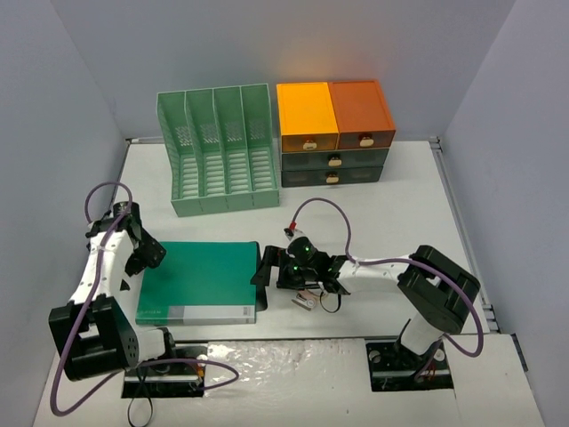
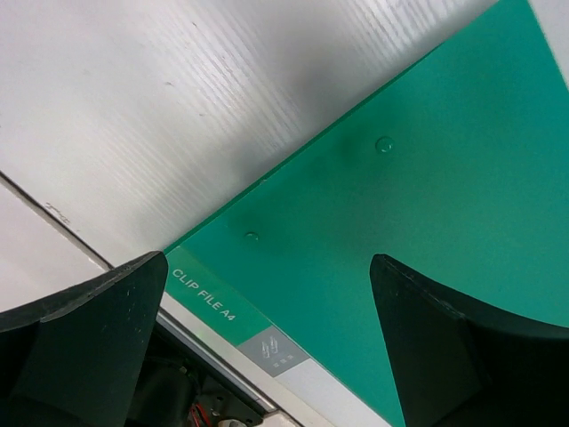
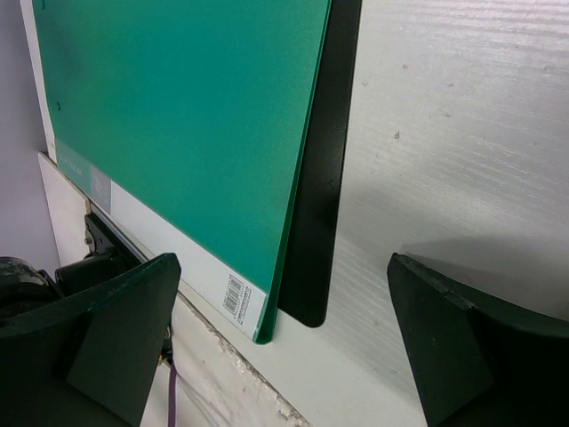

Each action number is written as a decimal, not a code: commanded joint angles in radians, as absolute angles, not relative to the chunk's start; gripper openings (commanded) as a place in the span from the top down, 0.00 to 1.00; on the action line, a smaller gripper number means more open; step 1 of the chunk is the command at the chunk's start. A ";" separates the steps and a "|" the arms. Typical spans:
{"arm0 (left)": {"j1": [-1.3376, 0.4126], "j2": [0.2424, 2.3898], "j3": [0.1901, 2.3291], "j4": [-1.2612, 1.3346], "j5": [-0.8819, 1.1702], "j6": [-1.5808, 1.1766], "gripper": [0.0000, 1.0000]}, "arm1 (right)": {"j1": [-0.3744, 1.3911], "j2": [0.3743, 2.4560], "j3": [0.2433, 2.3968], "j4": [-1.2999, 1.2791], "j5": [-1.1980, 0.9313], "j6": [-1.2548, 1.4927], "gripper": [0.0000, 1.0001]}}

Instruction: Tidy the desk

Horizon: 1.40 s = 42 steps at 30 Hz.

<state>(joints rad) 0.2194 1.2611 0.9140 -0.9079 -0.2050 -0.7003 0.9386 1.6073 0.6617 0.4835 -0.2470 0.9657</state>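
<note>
The off-white desk holds a green clip file lying flat near its front edge, with a white label strip along the near side. My left gripper hovers over the file's left edge, open, with nothing between the fingers. In the left wrist view the left gripper frames the file's printed corner. My right gripper is open at the file's right edge. In the right wrist view the right gripper spans the green file and a black sheet sticking out from under it.
A mint-green slotted file rack stands at the back, with an orange-and-dark-grey drawer unit beside it on the right. A small pinkish object lies under the right arm. Grey walls close in both sides.
</note>
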 commanded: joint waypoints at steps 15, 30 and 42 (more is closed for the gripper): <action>0.402 1.363 0.930 -0.831 -0.082 -0.629 0.03 | 0.943 1.620 0.752 0.526 -0.321 0.917 0.00; 0.431 1.457 0.832 -0.690 0.074 -0.676 0.03 | 0.940 1.757 0.891 0.479 -0.444 0.866 0.00; 0.431 1.517 0.807 -0.628 0.218 -0.673 0.03 | 0.916 1.787 0.876 0.528 -0.480 0.882 0.00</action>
<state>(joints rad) 0.4271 1.4967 0.8249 -0.6529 0.1691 -0.6628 0.9248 1.7810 0.8585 0.4561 -0.4394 0.8814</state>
